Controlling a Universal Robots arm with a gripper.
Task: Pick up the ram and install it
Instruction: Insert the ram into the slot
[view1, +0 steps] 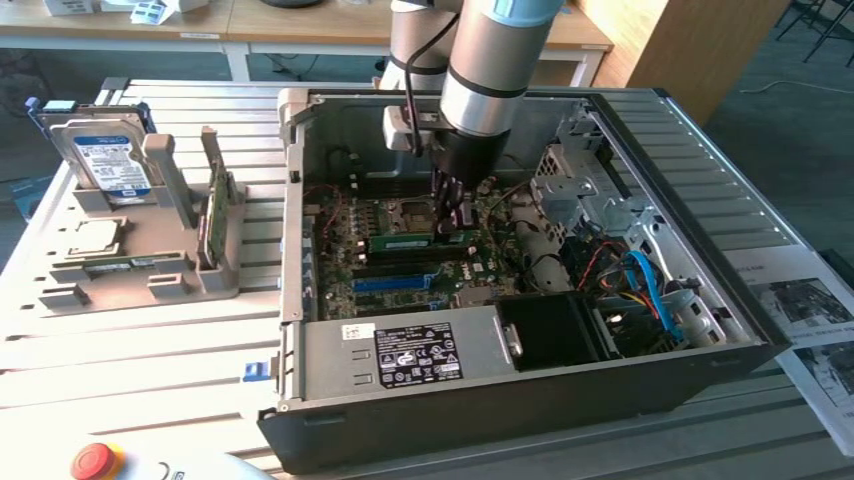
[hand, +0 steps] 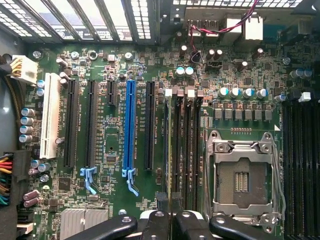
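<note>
The ram (view1: 408, 241), pinched edge-on in the pincer (view1: 453, 226), stands at the memory slots (hand: 188, 150) (CPU socket (hand: 242, 180) just beside).

Ram (view1: 411, 240): narrow green stick, standing on edge, at motherboard memory slots (hand: 187, 150).

An open computer case (view1: 534, 410) sits mid-frame in the exterior view, its power supply (view1: 400, 355) at lower centre. A hard drive (view1: 110, 160) stands in a grey holder (view1: 127, 288) at upper left; a red button (view1: 96, 460) is at the lower-left corner, printed papers (view1: 814, 320) at the right edge.
</note>
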